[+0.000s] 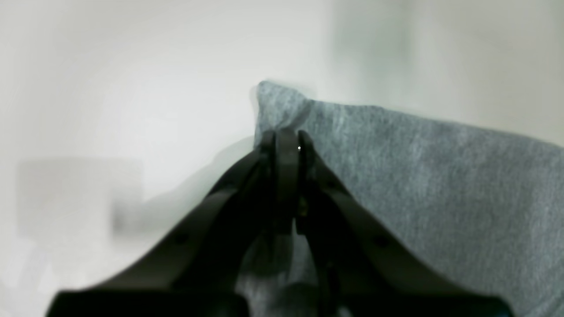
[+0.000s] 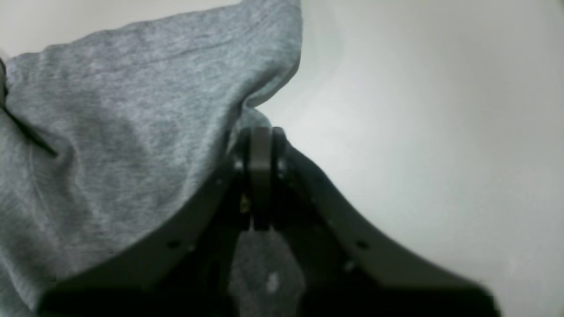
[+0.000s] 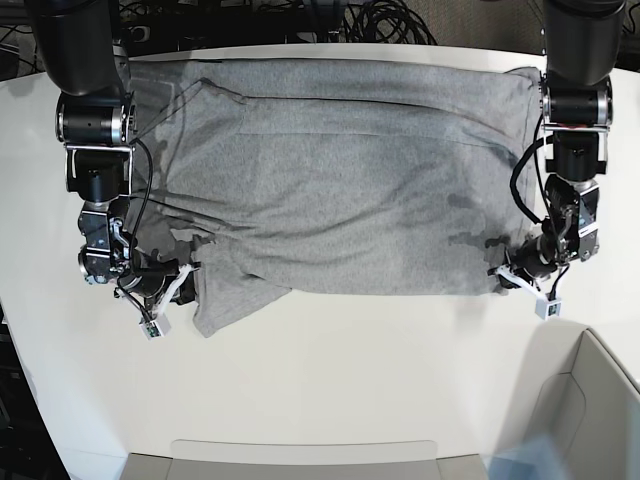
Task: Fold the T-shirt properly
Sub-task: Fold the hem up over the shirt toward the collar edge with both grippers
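The heather-grey T-shirt [image 3: 340, 170] lies spread plain side up on the white table [image 3: 330, 380]; no lettering shows. My left gripper [image 3: 503, 270] is at the shirt's near right corner, shut on that corner of the cloth [image 1: 286, 110]. My right gripper [image 3: 188, 275] is at the shirt's near left side, shut on a fold of grey cloth [image 2: 246, 119] by the sleeve [image 3: 235, 300]. In both wrist views the jaws stand pressed together with fabric bunched at the tips.
A grey bin [image 3: 590, 410] stands at the front right corner. A flat grey tray edge [image 3: 300, 460] lies along the table's front. Cables [image 3: 390, 20] lie beyond the table's far edge. Bare white table lies in front of the shirt.
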Motion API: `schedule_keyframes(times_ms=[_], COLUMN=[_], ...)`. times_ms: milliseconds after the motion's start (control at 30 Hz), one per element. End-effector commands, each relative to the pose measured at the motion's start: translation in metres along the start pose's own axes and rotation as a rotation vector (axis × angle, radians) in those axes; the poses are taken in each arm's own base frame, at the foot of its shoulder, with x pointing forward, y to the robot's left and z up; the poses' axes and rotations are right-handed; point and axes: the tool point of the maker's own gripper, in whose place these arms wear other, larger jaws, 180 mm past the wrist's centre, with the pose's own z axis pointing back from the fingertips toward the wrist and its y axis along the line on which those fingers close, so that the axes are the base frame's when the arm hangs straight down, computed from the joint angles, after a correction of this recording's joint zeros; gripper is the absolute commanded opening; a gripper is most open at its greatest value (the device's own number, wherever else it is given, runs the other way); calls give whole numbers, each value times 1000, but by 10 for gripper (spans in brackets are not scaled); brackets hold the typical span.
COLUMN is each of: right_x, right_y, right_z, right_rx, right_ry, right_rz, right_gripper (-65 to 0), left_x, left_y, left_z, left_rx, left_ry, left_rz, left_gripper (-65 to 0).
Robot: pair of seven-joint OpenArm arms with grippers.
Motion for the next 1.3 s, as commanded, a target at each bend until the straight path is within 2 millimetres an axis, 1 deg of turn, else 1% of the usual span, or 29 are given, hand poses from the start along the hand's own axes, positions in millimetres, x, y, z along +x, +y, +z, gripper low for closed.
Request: schedule_keyframes(times_ms=[0, 67, 100, 200, 267, 333, 433, 533, 567, 633, 700, 900, 1033, 1133, 1267], right_x=[6, 10, 16, 38, 51, 61, 71, 84, 82, 81, 77, 68, 64, 58, 49], right_y=[-7, -8, -8, -7, -7, -7, -10, -9, -8, -4, 2, 18, 25, 31, 39], right_z=[3, 3, 5, 11, 14, 18, 25, 34, 35, 39, 42, 55, 69, 79, 95], right_rx=[-22, -23, -25, -36, -42, -49, -66, -84, -86, -94, -96, -111, -135, -153, -179], right_ry=[19, 13, -1, -53, -84, -107, -104, -109, -103, -99, -91, -77, -59, -36, -12], right_rz=[28, 30, 38, 79, 102, 119, 147, 183, 191, 215, 236, 301, 348, 381, 415], right_gripper=[-650, -650, -650, -650, -650, -650, -650, -650, -650, -650, -650, -650, -650, -650, -650], left_x=[-12, -2, 7, 19, 39, 45, 50, 58, 59, 54, 54, 44, 37, 33, 20], left_y=[6, 4, 6, 4, 4, 8, 11, 10, 10, 11, 9, 11, 19, 15, 11], left_z=[1, 2, 6, 15, 27, 36, 46, 53, 55, 59, 65, 81, 95, 102, 107], left_rx=[19, 15, 17, 5, -5, -8, -8, -11, -11, -9, -11, -2, 16, 17, 20], left_ry=[54, 11, -15, -70, -147, -184, -189, -199, -197, -182, -188, -174, -165, -146, -110], left_rz=[-14, -20, -30, -44, -16, 13, 27, 26, 23, 15, 1, -21, -19, -46, -76], left_gripper=[-650, -650, -650, -650, -650, -650, -650, -650, -650, -650, -650, -650, -650, -650, -650])
